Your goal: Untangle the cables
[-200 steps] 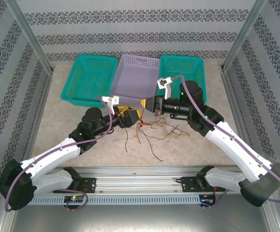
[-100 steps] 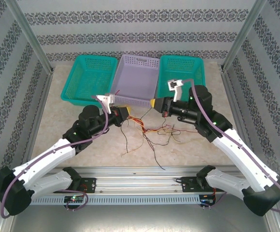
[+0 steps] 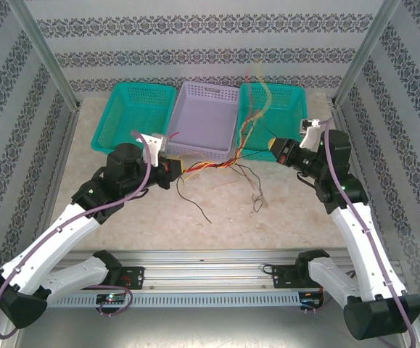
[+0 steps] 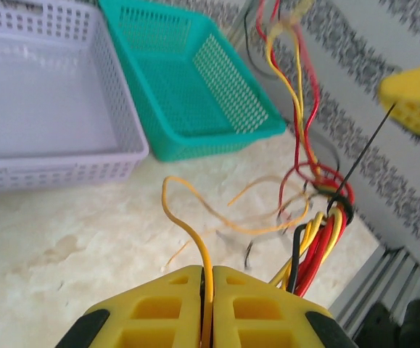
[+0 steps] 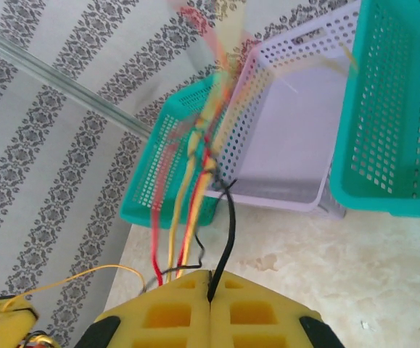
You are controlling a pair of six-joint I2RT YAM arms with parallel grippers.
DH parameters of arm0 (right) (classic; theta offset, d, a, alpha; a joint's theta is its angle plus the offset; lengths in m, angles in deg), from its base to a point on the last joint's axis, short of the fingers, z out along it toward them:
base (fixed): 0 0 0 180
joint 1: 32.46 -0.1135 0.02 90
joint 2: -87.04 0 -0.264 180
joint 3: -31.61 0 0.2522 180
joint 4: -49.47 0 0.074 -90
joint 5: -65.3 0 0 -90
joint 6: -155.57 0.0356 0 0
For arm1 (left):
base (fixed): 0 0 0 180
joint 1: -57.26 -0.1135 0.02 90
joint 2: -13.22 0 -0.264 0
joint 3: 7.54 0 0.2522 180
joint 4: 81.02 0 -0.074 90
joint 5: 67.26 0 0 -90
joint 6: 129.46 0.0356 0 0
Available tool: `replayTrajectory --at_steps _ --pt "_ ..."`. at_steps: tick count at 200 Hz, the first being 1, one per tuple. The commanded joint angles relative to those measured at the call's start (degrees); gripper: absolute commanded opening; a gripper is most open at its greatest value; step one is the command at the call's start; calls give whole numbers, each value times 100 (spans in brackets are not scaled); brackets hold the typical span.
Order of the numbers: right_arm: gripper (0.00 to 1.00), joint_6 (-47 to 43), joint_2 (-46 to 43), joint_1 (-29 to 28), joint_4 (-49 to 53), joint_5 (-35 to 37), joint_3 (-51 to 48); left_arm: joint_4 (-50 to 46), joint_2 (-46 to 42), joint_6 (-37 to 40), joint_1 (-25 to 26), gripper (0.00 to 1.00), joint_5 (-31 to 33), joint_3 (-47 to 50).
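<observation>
Cables (image 3: 220,161) taut between left gripper (image 3: 180,168) and right gripper (image 3: 271,146), both clamped

Stretched cables (image 3: 220,161) bar the way to the lilac basket (image 3: 202,119).

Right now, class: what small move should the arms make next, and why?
Probably ease the right gripper outward: it pinches a black cable, the left gripper a yellow cable, and a knot binds the strands taut between them.
</observation>
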Motion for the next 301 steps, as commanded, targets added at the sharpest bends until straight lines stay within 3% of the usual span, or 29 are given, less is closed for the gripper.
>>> replayTrajectory --at_steps 1,40,57,73,87,105,130,143,160,188,230,256,301 --pt "0 -359 104 236 208 604 303 -1275 37 638 -203 0 -157 -5" --pt "0 -391 42 335 487 1174 291 -1421 -187 810 -212 0 91 145" --pt "0 -242 -60 376 232 882 163 -1425 -293 836 -238 0 166 251" --pt "25 -163 -13 225 -131 242 94 -1354 -271 798 -234 0 -89 336" --pt "31 -367 143 -71 -40 60 283 -1302 -113 777 -233 0 -403 336" --pt "45 -675 245 -524 127 154 486 -1269 117 704 -232 0 -711 233" --pt "64 -1089 154 -1224 16 179 542 -1098 198 535 -228 0 -852 121" --pt "69 -1384 90 -1738 -73 258 482 -987 176 432 -228 0 -849 89" --pt "70 -1729 143 -2392 -65 484 363 -825 159 209 -237 0 -797 35" --pt "67 -1781 238 -2917 -588 600 -282 -450 24 -389 -245 0 -293 97" --pt "51 -1877 826 -3651 -1196 989 -649 177 -52 -1171 -245 0 -100 293" --pt "46 -1880 1137 -3796 -1435 1249 -623 427 -18 -1418 -247 0 -179 353" --pt "44 -1906 1439 -3960 -1770 978 -625 489 16 -1598 -251 0 -13 433"
